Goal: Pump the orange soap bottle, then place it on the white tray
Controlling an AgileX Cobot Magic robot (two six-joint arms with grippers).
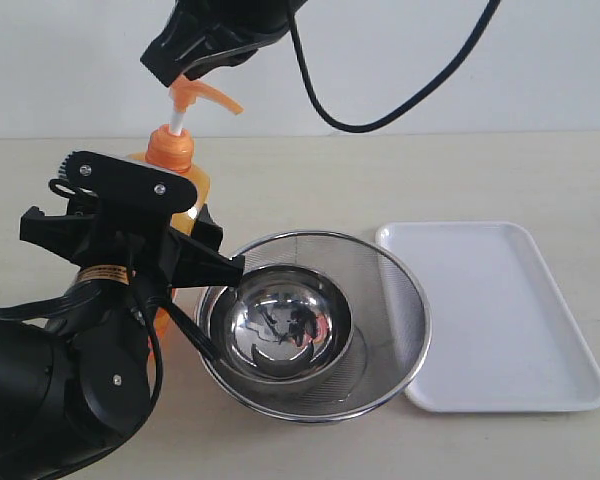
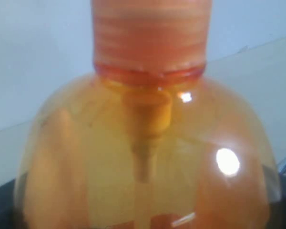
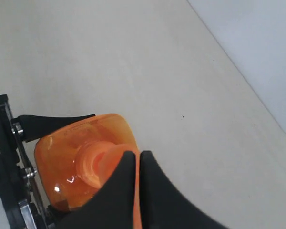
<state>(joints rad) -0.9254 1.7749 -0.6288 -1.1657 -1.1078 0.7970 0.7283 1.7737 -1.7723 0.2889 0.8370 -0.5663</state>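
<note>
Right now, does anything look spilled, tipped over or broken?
Nothing stands out. The orange soap bottle stands upright in the left end effector, with the right end effector closed at its pump head. The steel bowl sits level inside the mesh strainer beside the white tray, and no soap shows on the table.

One orange soap bottle (image 1: pixel 170 150), one white tray (image 1: pixel 485 300), one strainer (image 1: pixel 392 300), one steel bowl (image 1: pixel 280 325)

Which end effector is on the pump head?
The right end effector, up top, with fingers together on the pump head of the orange soap bottle. The left end effector instead clamps the bottle's body lower down.
</note>
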